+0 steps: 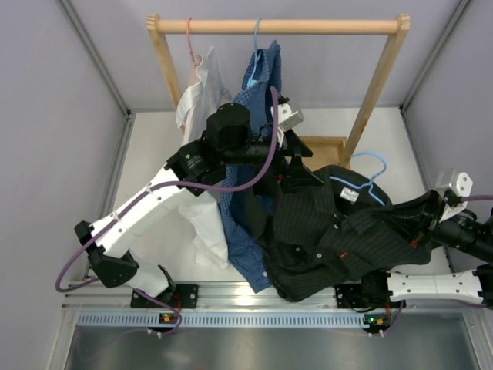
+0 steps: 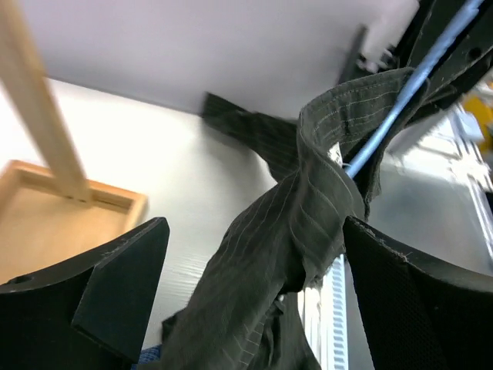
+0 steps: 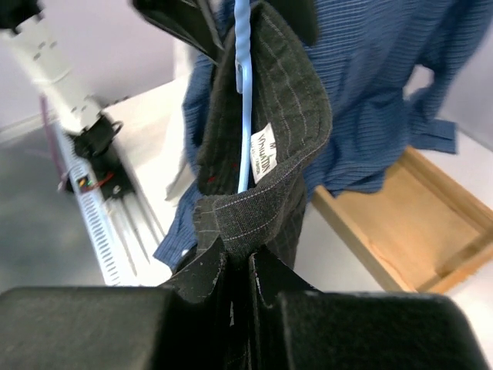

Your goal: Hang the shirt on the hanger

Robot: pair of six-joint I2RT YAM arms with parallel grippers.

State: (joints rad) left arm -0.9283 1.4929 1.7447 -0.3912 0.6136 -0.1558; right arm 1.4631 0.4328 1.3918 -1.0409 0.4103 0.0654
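Right gripper fingers are pressed together, pinching a fold of the shirt just under the collar. The white neck label faces the right wrist camera. Left gripper is spread wide, with a twisted strip of the black pinstriped fabric hanging in the gap; can't tell if it touches either finger.

The hanger, thin light-blue wire, runs up inside the collar. Its hook sticks out of the neck on the side toward the wooden rack.

The shirt is off the rack, bunched in front of the rack's right leg. Its bulk drapes down toward the near rail. The blue checked shirt and the white shirt both hang from the rack's bar, left of its middle. The rack's wooden base tray sits just behind the left gripper.
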